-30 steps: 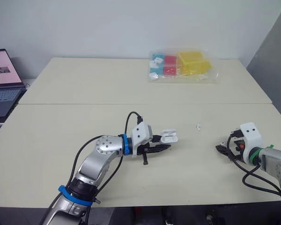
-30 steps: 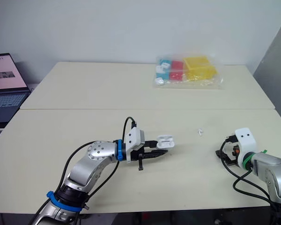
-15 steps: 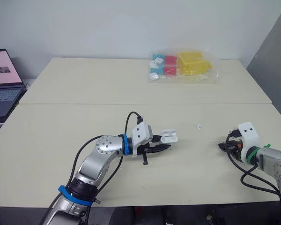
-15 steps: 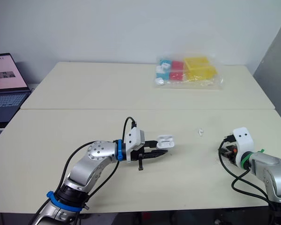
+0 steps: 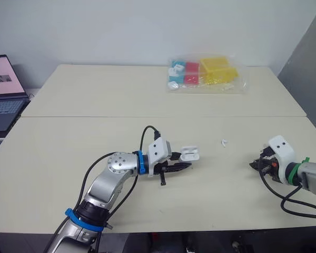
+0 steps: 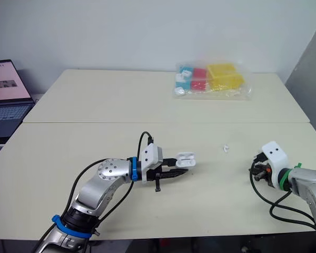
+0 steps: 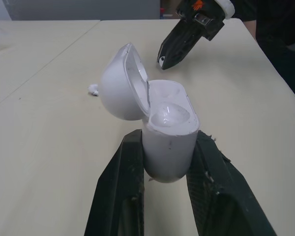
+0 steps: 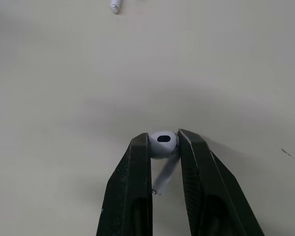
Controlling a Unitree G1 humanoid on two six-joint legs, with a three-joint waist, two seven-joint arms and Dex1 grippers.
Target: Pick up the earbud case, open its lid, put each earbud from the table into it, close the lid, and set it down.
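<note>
**Earbud pinched, case held open for loading**

Left gripper (image 5: pixel 184 165) was clamped on the lower body of the earbud case (image 7: pixel 169 142), one finger on each side. This hold left the hinged lid (image 7: pixel 122 83) free to stand open and the wells exposed toward the right arm. We judged the case to be serving as a steady receiving fixture, near the front middle of the table (image 5: pixel 95 137). The well that showed looked empty.

Right gripper (image 5: pixel 257 165) was pressed together on the head of one earbud (image 8: pixel 163 144), well apart from the case on the right side. The stem ran back between the fingers. We could not tell whether the earbud had cleared the surface. The second earbud (image 5: pixel 223 142) lay loose on the table, between the case and the right gripper and farther back.

We judged the step in hand to be repositioning the first earbud on the right side, to let go and grip it anew. The next move called for turning the stem to lead into a well, since a tilted stem could catch the rim.
</note>
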